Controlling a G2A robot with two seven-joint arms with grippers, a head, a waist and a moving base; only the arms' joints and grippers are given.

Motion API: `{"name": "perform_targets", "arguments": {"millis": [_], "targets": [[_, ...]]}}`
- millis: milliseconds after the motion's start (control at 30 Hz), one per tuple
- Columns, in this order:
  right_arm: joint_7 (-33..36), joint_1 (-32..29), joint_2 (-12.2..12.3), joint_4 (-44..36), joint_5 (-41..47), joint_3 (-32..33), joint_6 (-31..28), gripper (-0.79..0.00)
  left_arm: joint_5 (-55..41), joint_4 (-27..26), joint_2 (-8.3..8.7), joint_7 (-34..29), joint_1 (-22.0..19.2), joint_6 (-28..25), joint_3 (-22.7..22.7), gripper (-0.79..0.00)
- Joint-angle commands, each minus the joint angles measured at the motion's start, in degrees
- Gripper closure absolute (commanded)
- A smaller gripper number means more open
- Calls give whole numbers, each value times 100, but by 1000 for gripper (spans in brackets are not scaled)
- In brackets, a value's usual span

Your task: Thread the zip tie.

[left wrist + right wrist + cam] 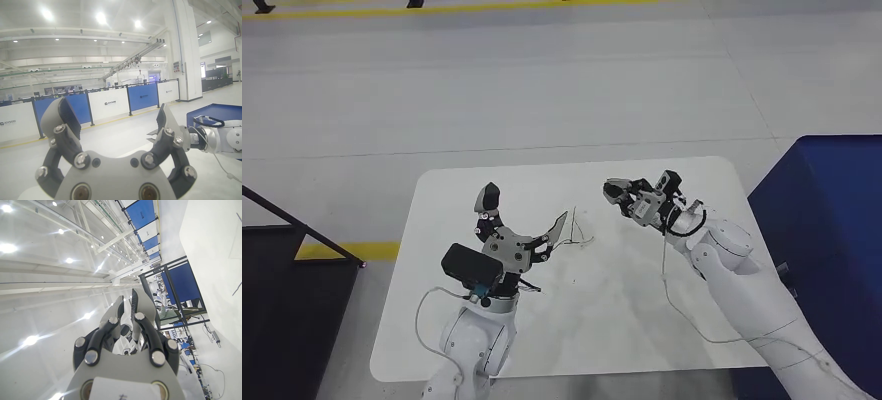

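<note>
The zip tie (576, 230) is a thin dark strip lying loose on the white table (642, 320), near the middle. My left gripper (523, 212) is open wide just to its left, one finger (557, 228) close beside the tie and nothing between the pads. From the left wrist the left gripper (113, 115) frames bare floor, with the right arm's gripper (151, 137) beyond it. My right gripper (618, 190) hovers to the tie's upper right, apart from it. The right gripper (127, 303) has its fingers drawn together to a sliver, holding nothing. The zip tie (236, 289) shows as thin lines on the table.
A blue bin (832, 220) stands against the table's right edge beside the right arm. A dark frame (282, 225) sits off the left side. A thin white cable (670, 290) hangs from the right arm over the table.
</note>
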Motion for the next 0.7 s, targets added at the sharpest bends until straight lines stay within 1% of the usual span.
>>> {"name": "perform_targets", "arguments": {"millis": [0, 67, 133, 267, 367, 433, 467, 567, 667], "targets": [[0, 0, 0, 0, 0, 0, 0, -35, 0, 0, 0, 0, 0, 0, 0, -785], [4, 12, 0, 26, 1, -2, -1, -57, 0, 0, 0, 0, 0, 0, 0, -785], [2, 8, -1, 21, 1, -2, -1, -132, 0, 0, 0, 0, 0, 0, 0, -784], [1, 7, -1, 19, 2, -1, -1, -391, 0, 0, 0, 0, 0, 0, 0, -784], [1, 7, 0, 19, 2, -1, -1, -555, 0, 0, 0, 0, 0, 0, 0, -785], [1, 7, 0, 19, 2, -1, -1, -626, 0, 0, 0, 0, 0, 0, 0, -784], [1, 7, 0, 19, 2, -1, -1, -676, 0, 0, 0, 0, 0, 0, 0, -784], [1, 7, 0, 19, 2, -1, -1, -754, 0, 0, 0, 0, 0, 0, 0, -785], [1, 7, 0, 19, 2, -1, -1, -784, 0, 0, 0, 0, 0, 0, 0, -784]]}}
